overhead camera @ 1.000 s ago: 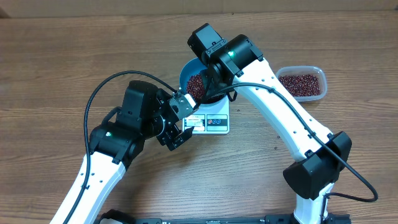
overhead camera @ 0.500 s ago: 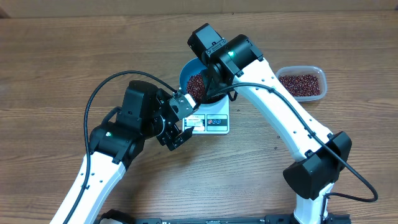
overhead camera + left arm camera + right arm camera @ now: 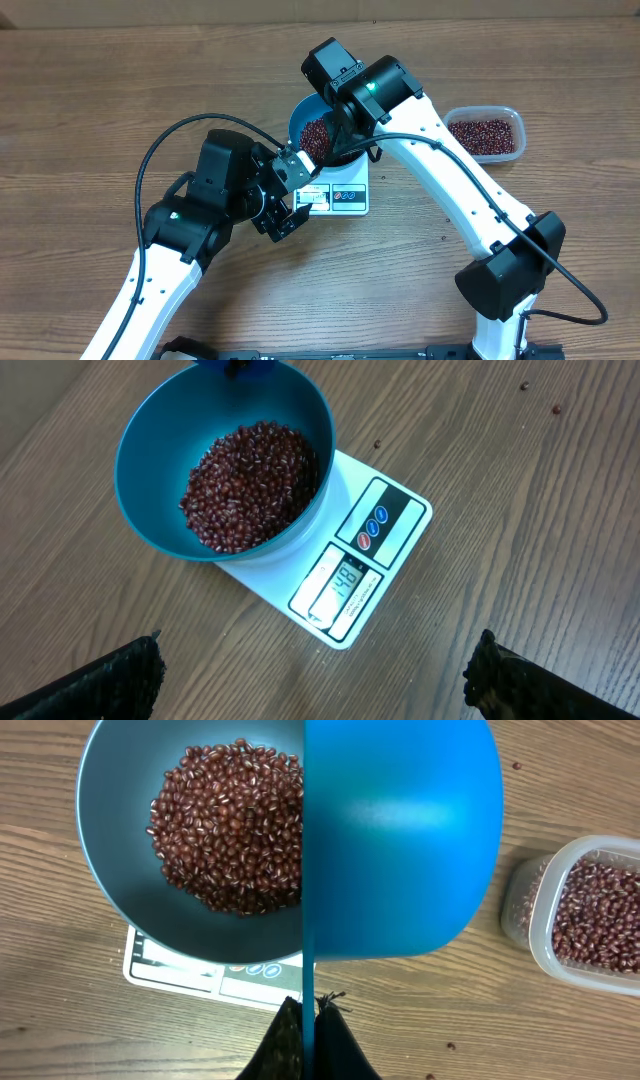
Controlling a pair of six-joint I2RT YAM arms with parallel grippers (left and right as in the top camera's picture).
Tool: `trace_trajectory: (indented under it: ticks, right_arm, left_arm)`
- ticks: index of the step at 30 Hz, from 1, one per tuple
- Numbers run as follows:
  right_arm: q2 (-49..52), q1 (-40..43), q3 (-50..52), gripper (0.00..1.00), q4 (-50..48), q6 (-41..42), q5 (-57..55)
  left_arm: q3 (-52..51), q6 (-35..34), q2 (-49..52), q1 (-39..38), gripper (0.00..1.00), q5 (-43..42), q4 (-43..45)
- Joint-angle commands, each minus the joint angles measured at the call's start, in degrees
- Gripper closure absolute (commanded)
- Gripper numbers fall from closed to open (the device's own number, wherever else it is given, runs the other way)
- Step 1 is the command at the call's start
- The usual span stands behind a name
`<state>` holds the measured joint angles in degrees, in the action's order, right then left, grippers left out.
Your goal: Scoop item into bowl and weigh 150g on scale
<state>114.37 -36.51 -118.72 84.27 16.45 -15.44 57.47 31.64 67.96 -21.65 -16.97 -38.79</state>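
Note:
The blue bowl stands on the white scale, and a heap of red-brown beans lies in it. My right gripper is shut on the thin handle of a small blue scoop. That scoop is turned on its side above the right half of the bowl, hiding part of the beans. My left gripper is open over bare wood just in front of the scale's display edge, holding nothing. In the overhead view the bowl shows under the right wrist.
A clear plastic tub of beans sits to the right of the scale; its rim shows in the right wrist view. A few stray beans lie on the wooden table.

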Motion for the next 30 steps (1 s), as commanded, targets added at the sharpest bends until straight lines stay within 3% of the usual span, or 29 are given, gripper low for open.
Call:
trace_trajectory:
  ticks: [1,30]
  right_arm:
    - [-1.75,-0.59,-1.62,0.96,0.17,-0.24,-1.25]
    - [-1.75,-0.76,-1.62,0.96,-0.02,-0.17,-1.42]
  left_arm:
    - [1.55,-0.98,0.2,0.26,0.01,-0.46,0.0]
    - [1.55,-0.98,0.2,0.26,0.01,-0.46,0.0]
